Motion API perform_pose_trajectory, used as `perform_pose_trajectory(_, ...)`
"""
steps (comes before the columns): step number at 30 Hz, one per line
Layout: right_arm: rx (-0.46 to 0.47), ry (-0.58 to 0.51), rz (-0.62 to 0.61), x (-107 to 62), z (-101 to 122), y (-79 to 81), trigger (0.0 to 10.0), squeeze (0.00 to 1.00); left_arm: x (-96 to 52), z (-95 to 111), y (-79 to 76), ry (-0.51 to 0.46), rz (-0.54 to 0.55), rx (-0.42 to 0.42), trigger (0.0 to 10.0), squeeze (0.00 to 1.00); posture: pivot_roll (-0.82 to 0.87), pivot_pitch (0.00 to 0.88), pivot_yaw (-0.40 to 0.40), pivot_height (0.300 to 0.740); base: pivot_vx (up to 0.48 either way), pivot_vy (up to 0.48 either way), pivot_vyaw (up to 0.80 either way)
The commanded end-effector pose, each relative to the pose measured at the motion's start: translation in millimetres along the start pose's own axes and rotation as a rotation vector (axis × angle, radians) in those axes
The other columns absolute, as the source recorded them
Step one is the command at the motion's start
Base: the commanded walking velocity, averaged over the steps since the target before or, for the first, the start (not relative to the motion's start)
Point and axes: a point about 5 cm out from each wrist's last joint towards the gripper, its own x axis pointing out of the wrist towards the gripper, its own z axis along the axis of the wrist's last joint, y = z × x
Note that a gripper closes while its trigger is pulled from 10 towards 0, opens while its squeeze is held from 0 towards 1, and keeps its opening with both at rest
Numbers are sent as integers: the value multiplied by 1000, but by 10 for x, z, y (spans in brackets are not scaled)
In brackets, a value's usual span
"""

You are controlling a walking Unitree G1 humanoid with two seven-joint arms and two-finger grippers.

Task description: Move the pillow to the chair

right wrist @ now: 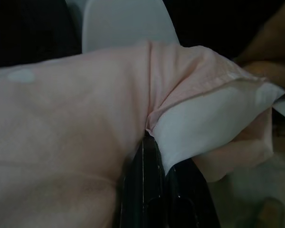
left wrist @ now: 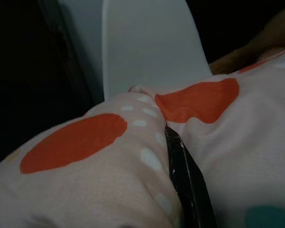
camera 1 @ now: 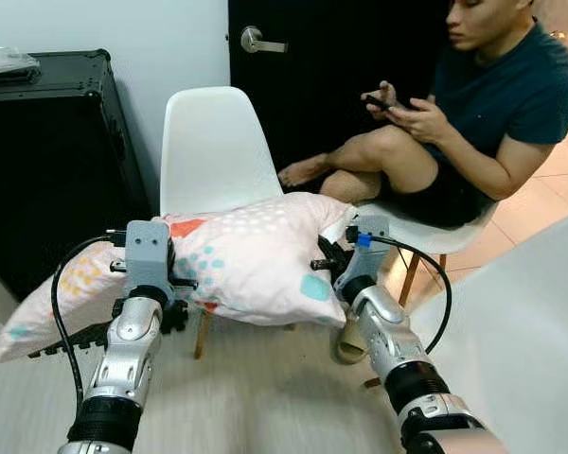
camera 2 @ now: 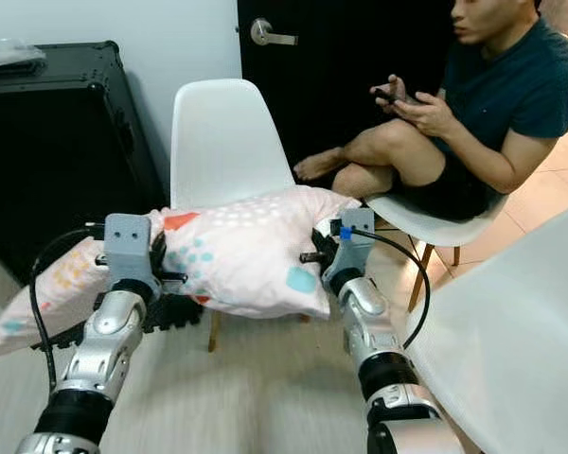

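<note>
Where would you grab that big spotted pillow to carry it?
By pinched folds of fabric near its two ends, coming in from the front. The pillow is long, soft and saggy, so the left gripper and right gripper each clamp a side.

- The pillow (camera 1: 256, 255) hangs between the two grippers, just before the near edge of the chair (camera 1: 213, 147).
- The left gripper (camera 1: 175, 274) grips the pillow's left part; the pillow's left end droops past it.
- The right gripper (camera 1: 327, 265) grips the pillow's right end.
- A case (camera 1: 52, 161) stands left of the chair, against the far wall.
- A door (camera 1: 331, 76) is behind the chair, to the right.
- A person (camera 1: 454, 123) sits on a second chair (camera 1: 426, 232), right of the first.
</note>
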Motion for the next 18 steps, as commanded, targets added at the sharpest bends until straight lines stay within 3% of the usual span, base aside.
perform_pose_trajectory(1,-27,1,-7,-34,-29,-13,10000,0,-8,76,-22,-40,-17,29,10000,0,37,58,-29,740,0,0,0)
perform_pose_trajectory(6,-42,-29,-1,-59,-23,28,10000,0,-34,51,-91,-29,-38,36,10000,0,34,64,-23,740,0,0,94)
perform_pose_trajectory(18,-44,-11,-9,-69,-73,41,10000,0,-55,-9,-79,1,-30,32,10000,0,36,74,-23,740,0,0,39)
